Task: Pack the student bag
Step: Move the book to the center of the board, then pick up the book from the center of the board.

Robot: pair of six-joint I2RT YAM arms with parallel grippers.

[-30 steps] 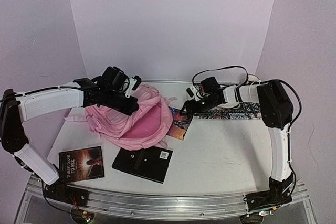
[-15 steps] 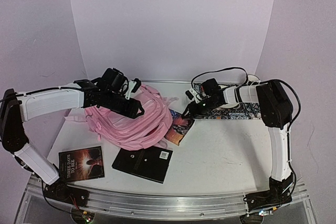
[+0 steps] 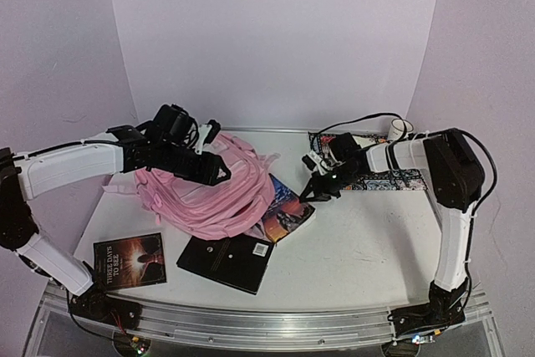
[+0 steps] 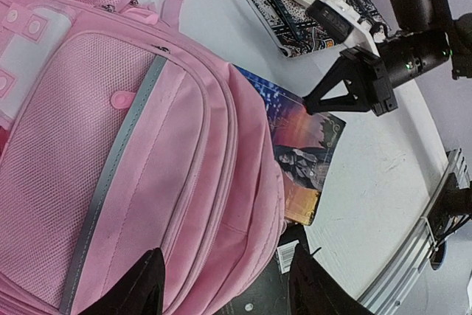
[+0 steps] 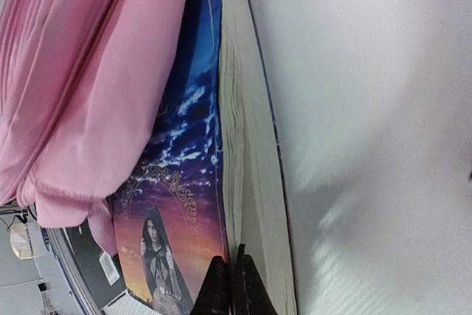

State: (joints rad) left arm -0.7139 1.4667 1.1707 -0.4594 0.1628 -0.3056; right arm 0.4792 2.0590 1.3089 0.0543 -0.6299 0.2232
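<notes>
Left of centre on the white table (image 3: 359,240), the large soft pink fabric backpack (image 3: 205,194) lies flat, mesh front pocket up. Left gripper (image 4: 227,285) hangs directly above its lower edge, jaws spread wide, grasping nothing. A colourful fantasy-cover paperback (image 3: 288,211) pokes out from under the bag's right side. Right gripper (image 3: 320,191) sits at that book's outer edge, fingers pressed together; whether they pinch the cover, cannot tell. Black notebook (image 3: 227,261) lies partly under the bag's near edge.

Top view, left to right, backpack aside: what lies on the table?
Three Days book → black book → sunset-cover book → patterned placemat → white cup
</notes>
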